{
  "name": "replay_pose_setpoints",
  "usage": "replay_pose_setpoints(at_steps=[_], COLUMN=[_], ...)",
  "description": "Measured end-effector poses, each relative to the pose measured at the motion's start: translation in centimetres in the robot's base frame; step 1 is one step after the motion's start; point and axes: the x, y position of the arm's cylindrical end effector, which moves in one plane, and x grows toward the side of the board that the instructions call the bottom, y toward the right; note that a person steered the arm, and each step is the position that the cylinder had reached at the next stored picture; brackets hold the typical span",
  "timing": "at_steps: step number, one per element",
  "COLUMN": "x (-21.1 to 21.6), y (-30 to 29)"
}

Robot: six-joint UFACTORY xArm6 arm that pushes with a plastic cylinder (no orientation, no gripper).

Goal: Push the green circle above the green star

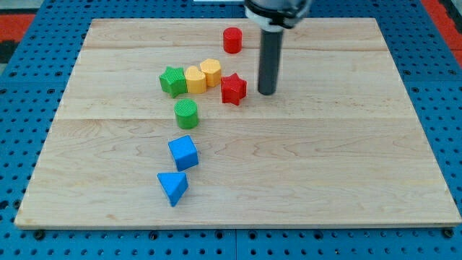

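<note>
The green circle [186, 114] sits on the wooden board [325, 166], just below and slightly right of the green star [172, 81]. The two are close but a small gap shows between them. My tip [266, 92] stands to the right of the red star [233, 89], well to the right of both green blocks and touching no block.
A yellow heart [194, 79] and a yellow hexagon [211, 72] lie in a row between the green star and the red star. A red cylinder [232, 40] is near the view's top. A blue cube [183, 152] and a blue triangle [172, 187] lie below the green circle.
</note>
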Motion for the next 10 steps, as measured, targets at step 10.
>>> replay_pose_setpoints(at_steps=[10], x=[5.6], y=[-20.3])
